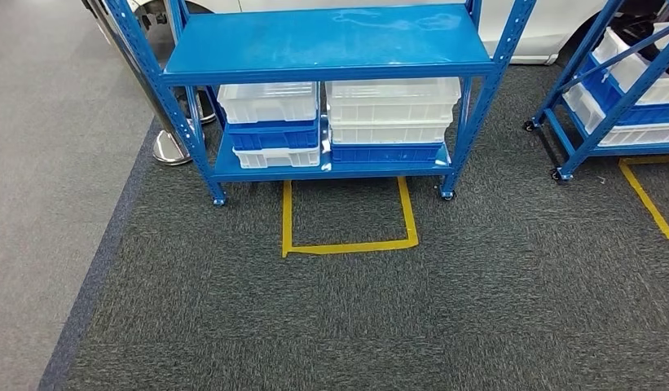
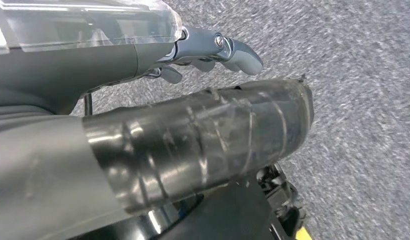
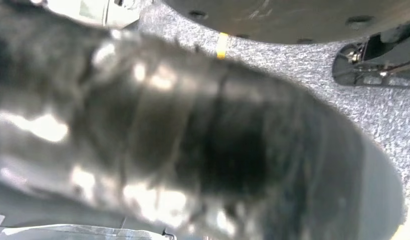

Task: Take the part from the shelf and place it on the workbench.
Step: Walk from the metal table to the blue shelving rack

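— What do we have underfoot here?

— We stand on dark speckled carpet [image 1: 396, 318], with a lighter grey floor strip [image 1: 46, 163] running along our left, a bluish border between them.

— And ahead of us?

— We face a blue metal rack [image 1: 331, 45] on small castors, its lower level stacked with white bins [image 1: 393, 110] and blue bins [image 1: 274, 135]. Yellow floor tape [image 1: 347, 244] marks a three-sided box just in front of it.

— Anything off to the sides?

— We see a second blue rack [image 1: 616, 98] at the right, more yellow tape beside it, and what may be a chrome post base [image 1: 171, 148] at the left.
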### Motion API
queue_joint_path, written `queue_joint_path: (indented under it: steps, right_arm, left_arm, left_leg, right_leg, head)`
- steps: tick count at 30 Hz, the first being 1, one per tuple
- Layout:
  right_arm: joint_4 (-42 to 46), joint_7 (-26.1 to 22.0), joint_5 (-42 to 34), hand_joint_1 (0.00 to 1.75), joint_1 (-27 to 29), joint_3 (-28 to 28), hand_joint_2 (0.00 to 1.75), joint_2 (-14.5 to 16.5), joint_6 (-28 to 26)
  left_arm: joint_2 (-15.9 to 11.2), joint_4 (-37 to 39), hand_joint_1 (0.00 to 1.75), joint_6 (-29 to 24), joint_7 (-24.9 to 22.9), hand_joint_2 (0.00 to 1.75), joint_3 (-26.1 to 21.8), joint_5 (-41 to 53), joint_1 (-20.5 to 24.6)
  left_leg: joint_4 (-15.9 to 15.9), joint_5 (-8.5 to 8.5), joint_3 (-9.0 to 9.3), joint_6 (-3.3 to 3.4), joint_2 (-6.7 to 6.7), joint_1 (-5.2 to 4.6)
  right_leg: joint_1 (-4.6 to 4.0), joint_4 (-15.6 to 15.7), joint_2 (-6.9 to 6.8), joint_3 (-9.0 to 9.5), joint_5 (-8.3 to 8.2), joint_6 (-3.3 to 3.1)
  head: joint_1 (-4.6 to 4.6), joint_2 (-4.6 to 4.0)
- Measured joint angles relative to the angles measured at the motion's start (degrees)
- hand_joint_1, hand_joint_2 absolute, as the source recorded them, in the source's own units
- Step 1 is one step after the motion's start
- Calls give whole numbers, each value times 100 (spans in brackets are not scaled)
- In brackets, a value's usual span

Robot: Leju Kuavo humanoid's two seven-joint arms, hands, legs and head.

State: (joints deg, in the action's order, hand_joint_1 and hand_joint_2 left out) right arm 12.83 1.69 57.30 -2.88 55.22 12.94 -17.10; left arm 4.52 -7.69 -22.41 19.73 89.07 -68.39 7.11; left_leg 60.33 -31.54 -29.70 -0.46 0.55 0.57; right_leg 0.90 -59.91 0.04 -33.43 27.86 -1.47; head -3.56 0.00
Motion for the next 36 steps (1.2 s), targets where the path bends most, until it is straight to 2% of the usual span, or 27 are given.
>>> queue_joint_path:
  steps: [1, 3, 4, 5, 6, 8, 9, 10, 11, 12, 14, 16, 18, 19, 20, 21, 23, 24, 25, 26, 29, 31, 33, 34, 35, 36]
  right_arm:
    - [0, -1, 1, 0, 1, -1, 0, 0, 1]
    - [0, -1, 2, 0, -3, -2, 0, 0, 1]
    - [0, -1, 2, 0, -3, -2, 0, 0, 1]
    - [0, -1, 2, 0, -2, -3, 0, 0, 1]
    - [0, -1, 2, 0, 0, -3, 0, 0, 1]
    - [-3, -1, 3, 0, 3, -5, 0, 8, 2]
    - [-5, -1, 3, 0, 1, -6, 0, 14, 2]
    - [-8, -1, 4, 0, -2, -8, 0, 22, 3]
    - [-11, -1, 6, 0, -5, -10, 0, 30, 4]
    - [-11, 0, 8, 0, -13, -13, 0, 31, 3]
    - [-10, 2, 12, 0, -19, -22, 0, 32, 2]
    - [-9, 5, 14, 0, -20, -27, 0, 29, 0]
    - [-9, 13, 15, 0, -17, -28, 0, 26, 1]
    - [-9, 17, 18, 0, -15, -28, 0, 25, 1]
    - [-9, 19, 21, 0, -10, -29, 0, 22, 0]
    - [-9, 21, 25, 0, -6, -29, 0, 19, -1]
    - [-9, 30, 29, 0, 2, -29, 0, 9, -1]
    - [-11, 36, 29, 0, 0, -29, 0, 5, 1]
    - [-13, 42, 29, 0, -4, -29, 0, 4, 3]
    - [-15, 48, 31, 0, -7, -30, 0, 4, 5]
    - [-15, 61, 39, 0, -7, -32, 0, 4, 10]
    - [-15, 68, 47, 0, -1, -32, 0, 4, 11]
    - [-15, 69, 54, 0, 0, -32, 0, 4, 13]
    - [-15, 69, 57, 0, -1, -32, 0, 4, 15]
    - [-15, 69, 61, 0, -1, -32, 0, 4, 17]
    - [-15, 69, 66, 0, 0, -32, 0, 4, 20]
  left_arm:
    - [0, 0, 0, -1, 1, 0, 0, 0, -1]
    - [0, 0, 0, -2, 1, 0, 0, -1, -8]
    - [0, 0, 0, -2, 1, 0, 0, -1, -16]
    - [0, 0, 0, -2, 1, 0, 0, -1, -23]
    - [0, 0, 0, -2, 1, 0, 0, 0, -28]
    - [-5, 1, 0, -2, 1, 0, 0, -1, -29]
    - [-10, 1, 0, -2, 3, 0, 0, -1, -27]
    - [-15, 1, 0, -1, 5, 0, 0, -2, -20]
    - [-20, 1, 0, -1, 8, 0, 0, -3, -16]
    - [-20, 0, 0, 0, 11, 0, 0, -4, -16]
    - [-17, 1, 0, 1, 9, 0, 1, -5, -31]
    - [-15, 1, 0, 2, 4, 0, 2, -5, -34]
    - [-15, 0, 0, 7, -7, 0, 2, -5, -28]
    - [-14, 0, 0, 10, -13, 0, 2, -5, -32]
    - [-14, 0, 0, 11, -18, 0, 2, -4, -38]
    - [-13, 0, 0, 11, -23, 0, 2, -4, -42]
    - [-9, 0, 0, 12, -32, 0, 2, -4, -45]
    - [-8, 0, 0, 13, -36, 0, 2, -5, -42]
    - [-7, 0, 0, 13, -37, 0, 2, -5, -37]
    - [-7, 0, 0, 13, -38, 0, 2, -6, -31]
    - [-7, 0, 0, 13, -39, 0, 2, -6, -14]
    - [-7, 0, 0, 12, -39, 0, 2, -5, -10]
    - [-7, 0, 0, 10, -39, 0, 2, -4, -15]
    - [-7, 0, 0, 10, -39, 0, 2, -4, -20]
    - [-7, 0, 0, 9, -39, 0, 2, -4, -26]
    - [-7, 0, 0, 9, -39, 0, 2, -3, -32]
  left_leg:
    - [321, -161, -154, -20, -3, 6]
    - [1125, -472, -597, -36, -4, 6]
    - [1390, -509, -774, -29, -4, 5]
    - [1428, -409, -850, -8, -6, 3]
    - [1243, -204, -816, 25, -8, -3]
    - [486, 291, -542, 143, -14, -41]
    - [164, 421, -413, 201, -14, -65]
    - [-39, 475, -332, 244, -13, -90]
    - [-112, 454, -301, 270, -13, -108]
    - [-158, 450, -284, 275, -16, -116]
    - [-283, 484, -196, 293, -18, -74]
    - [-413, 514, -92, 317, -13, -27]
    - [-427, 485, -57, 327, -6, -29]
    - [-420, 460, -40, 322, -5, -28]
    - [-409, 429, -15, 313, -5, -23]
    - [-395, 393, 18, 299, -9, -15]
    - [-351, 297, 88, 245, -17, 2]
    - [-317, 243, 108, 206, -19, -3]
    - [-295, 200, 120, 167, -16, -12]
    - [-288, 171, 123, 131, -13, -22]
    - [-266, 105, 148, 59, -9, -18]
    - [109, -104, -11, 8, -13, -4]
    - [879, -404, -434, -22, -16, 5]
    - [1219, -481, -656, -24, -16, 6]
    - [1399, -451, -810, -15, -17, 6]
    - [1360, -301, -863, 4, -17, 4]
  right_leg:
    - [-3, 7, -3, 22, 13, -29]
    - [-27, 7, -1, 49, 45, -75]
    - [-42, 7, 4, 68, 62, -89]
    - [-59, 7, 13, 97, 82, -97]
    - [-75, 7, 21, 134, 104, -99]
    - [-103, 9, 32, 210, 155, -93]
    - [-110, 9, 38, 226, 177, -79]
    - [-109, 9, 36, 228, 193, -56]
    - [-101, 14, 33, 222, 203, -28]
    - [-96, 30, 29, 228, 208, 6]
    - [-99, 12, 13, 262, 254, 68]
    - [-97, -341, 9, 116, 467, 122]
    - [-63, -1041, 11, -283, 764, 171]
    - [-43, -1316, 9, -464, 821, 195]
    - [-24, -1414, 7, -562, 762, 218]
    - [-7, -1293, 5, -549, 587, 237]
    - [23, -629, -2, -286, 133, 259]
    - [22, -323, -3, -149, 5, 248]
    - [16, -136, -3, -64, -40, 222]
    - [1, -79, 0, -31, -5, 182]
    - [-8, -49, 3, 1, 36, 59]
    - [9, -10, -4, 57, 57, -8]
    - [-5, -1, -6, 104, 98, -55]
    - [-16, -2, -2, 129, 123, -69]
    - [-27, -3, 5, 164, 152, -75]
    - [-39, -3, 14, 209, 184, -76]
  head:
    - [7, 0]
    - [13, 0]
    - [12, 0]
    - [12, 0]
    - [13, 0]
    - [8, 0]
    - [8, 0]
    - [10, 0]
    - [13, 0]
    - [20, 0]
    - [16, 0]
    - [4, 0]
    - [-2, 0]
    - [-2, 0]
    - [0, 0]
    - [-1, 0]
    - [-1, 0]
    - [-1, 0]
    - [2, 0]
    - [5, 0]
    - [12, 0]
    - [24, 0]
    - [37, 0]
    - [37, 0]
    - [38, 0]
    - [38, 0]
